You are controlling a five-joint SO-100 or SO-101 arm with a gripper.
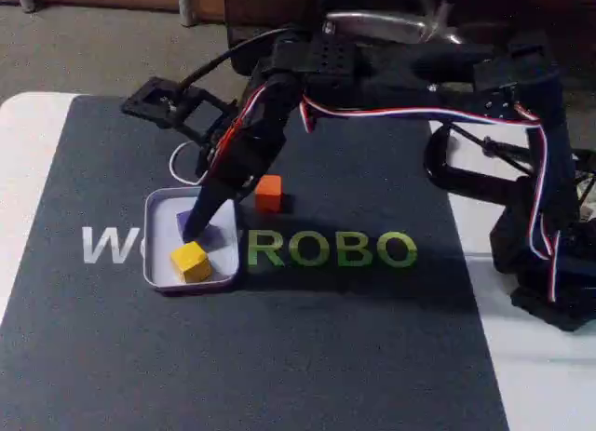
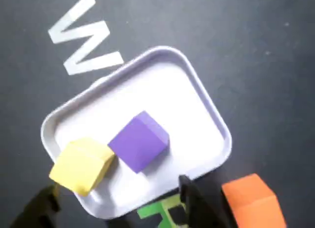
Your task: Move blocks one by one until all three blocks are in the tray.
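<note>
The pale tray (image 1: 161, 228) lies on the dark mat and holds two blocks. In the wrist view the purple block (image 2: 140, 140) rests near the middle of the tray (image 2: 162, 87), touching the yellow block (image 2: 81, 165) at its left. The orange block (image 2: 253, 202) stands on the mat outside the tray's rim, at the lower right. My gripper (image 2: 118, 208) is open, its two dark fingers spread wide at the bottom edge with nothing between them. In the fixed view the gripper (image 1: 195, 230) points down into the tray beside the purple block (image 1: 210, 234), behind the yellow block (image 1: 190, 261); the orange block (image 1: 268, 193) sits just right of the arm.
The mat carries large white letters left of the tray and green letters (image 1: 331, 249) right of it. The arm's base (image 1: 549, 273) and a clamp stand at the right edge of the table. White table surface (image 1: 23, 170) borders the mat at the left.
</note>
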